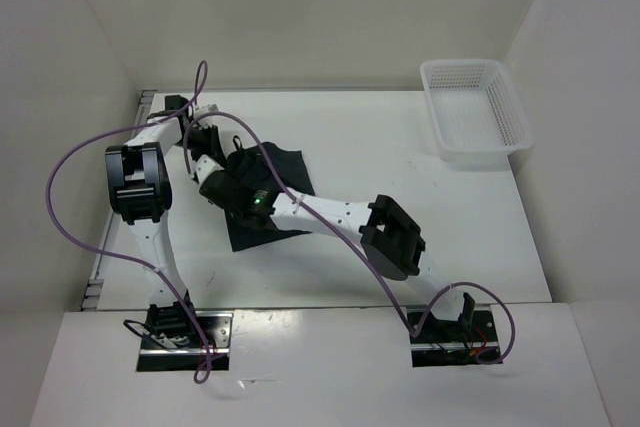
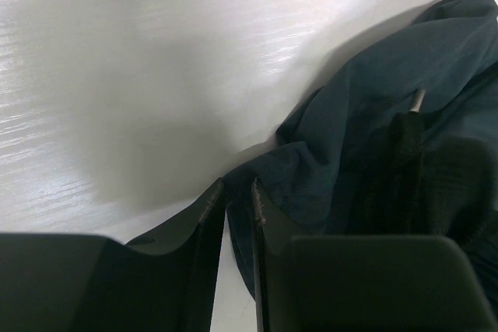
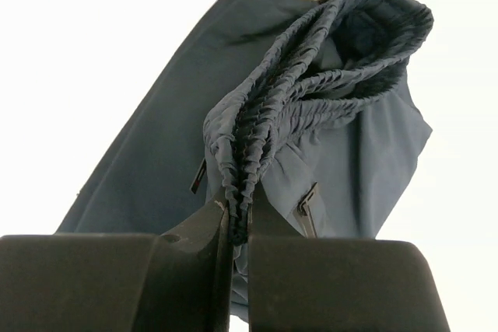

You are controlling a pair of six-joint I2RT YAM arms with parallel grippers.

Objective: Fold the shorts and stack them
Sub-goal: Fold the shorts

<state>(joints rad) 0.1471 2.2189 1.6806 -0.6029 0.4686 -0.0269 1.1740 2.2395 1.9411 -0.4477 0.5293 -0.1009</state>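
Observation:
The dark navy shorts (image 1: 286, 171) lie bunched on the white table left of centre, partly hidden under both wrists. In the right wrist view their gathered waistband (image 3: 311, 75) rises in a folded loop, and my right gripper (image 3: 237, 211) is shut on it, with a zip pocket hanging below. My left gripper (image 2: 236, 188) is at the left edge of the shorts (image 2: 373, 106). Its fingers stand almost together with a fold of the cloth's edge between the tips. From above, the left gripper (image 1: 205, 155) and right gripper (image 1: 236, 185) are close together over the cloth.
A white mesh basket (image 1: 505, 107) stands at the back right of the table. White walls close in the table (image 1: 400, 177) on the left, back and right. Purple cables loop over the left arm and across the right forearm (image 1: 330, 217).

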